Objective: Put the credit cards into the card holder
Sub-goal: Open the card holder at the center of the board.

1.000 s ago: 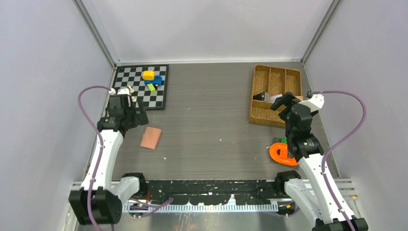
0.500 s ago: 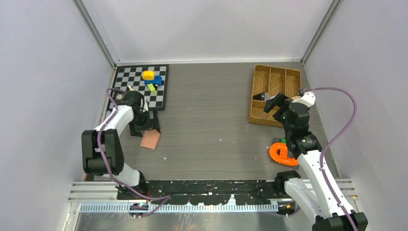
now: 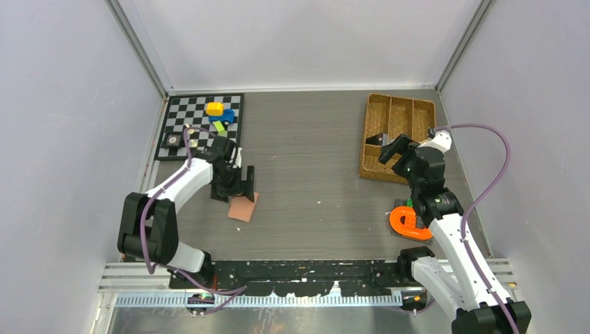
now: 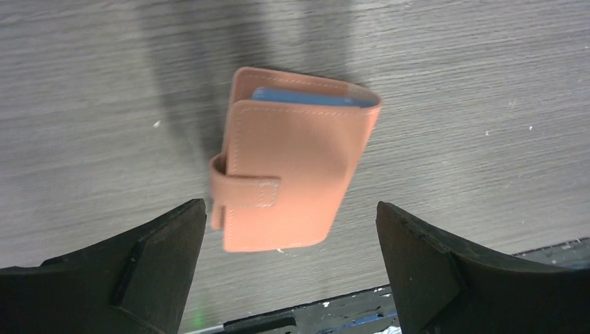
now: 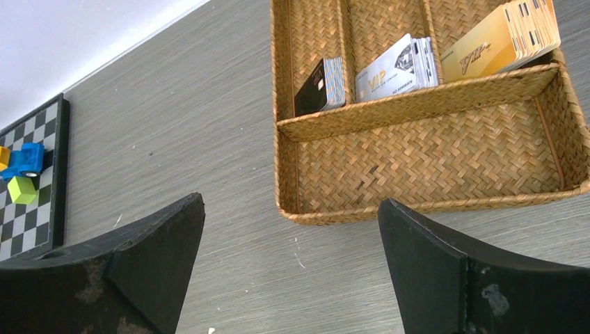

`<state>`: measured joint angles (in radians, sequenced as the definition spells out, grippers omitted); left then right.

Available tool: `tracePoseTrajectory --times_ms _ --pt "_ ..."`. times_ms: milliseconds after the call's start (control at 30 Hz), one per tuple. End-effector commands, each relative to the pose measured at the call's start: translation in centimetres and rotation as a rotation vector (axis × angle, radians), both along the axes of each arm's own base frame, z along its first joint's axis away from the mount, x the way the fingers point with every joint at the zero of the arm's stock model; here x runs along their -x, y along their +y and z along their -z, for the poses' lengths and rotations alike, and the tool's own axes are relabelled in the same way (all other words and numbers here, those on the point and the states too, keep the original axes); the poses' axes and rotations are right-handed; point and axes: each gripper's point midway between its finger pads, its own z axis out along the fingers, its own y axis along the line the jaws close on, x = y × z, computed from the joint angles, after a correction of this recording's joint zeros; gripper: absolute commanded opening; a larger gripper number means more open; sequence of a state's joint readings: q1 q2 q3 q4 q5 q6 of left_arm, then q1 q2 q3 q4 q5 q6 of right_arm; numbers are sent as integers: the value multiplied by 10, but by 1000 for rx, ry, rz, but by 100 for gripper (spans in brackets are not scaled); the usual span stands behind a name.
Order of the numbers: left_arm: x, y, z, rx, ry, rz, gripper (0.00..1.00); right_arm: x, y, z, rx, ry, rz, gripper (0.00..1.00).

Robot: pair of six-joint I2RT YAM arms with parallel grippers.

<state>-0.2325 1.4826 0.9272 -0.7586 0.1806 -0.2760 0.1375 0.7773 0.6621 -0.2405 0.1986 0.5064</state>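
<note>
**Progress finding:** no part of the task was completed when you reached this moment. None of the credit cards (image 5: 396, 67) had left the woven tray (image 5: 431, 207). They stood on edge in the tray's far compartments: a black one in the left slot, a pale stack in the middle slot and a gold stack in the right slot. The tray's large near compartment held nothing I could see.

**Card holder:** the card holder (image 4: 292, 167) lay flat on the bench (image 3: 313, 174), well apart from the tray, toward the left arm's side. It was folded shut with its strap (image 4: 243, 191) across the front. A blue edge (image 4: 306, 97) showed at its open side; I could not tell whether that was lining or a card.

**Pincers:**
- Your left pincer (image 4: 289, 212) hung just above the card holder with its jaws spread wide on either side of it, pinching nothing.
- Your right pincer (image 5: 292, 202) hovered just short of the tray's near rim, jaws equally wide and empty.

**Outstanding, in my judgement:**
- Open the card holder.
- Lift the cards from the tray.
- Carry them across and seat them in the slots.

The shut strap looked the first obstacle.
</note>
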Motion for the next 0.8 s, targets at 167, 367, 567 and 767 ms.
tracePoseTrajectory --times_ms 167,367,567,767 --pt "11 15 -15 -219 -107 -78 100 -8 3 -18 6 -37 -21 100" --pt "21 7 -5 -247 -69 -56 100 -8 3 -16 11 -30 -21 100" --pt "31 -4 14 -221 8 -50 100 -9 4 -15 11 -26 -26 100" --pt "30 -12 26 -232 24 -28 100 -10 5 -14 9 -21 -30 100"
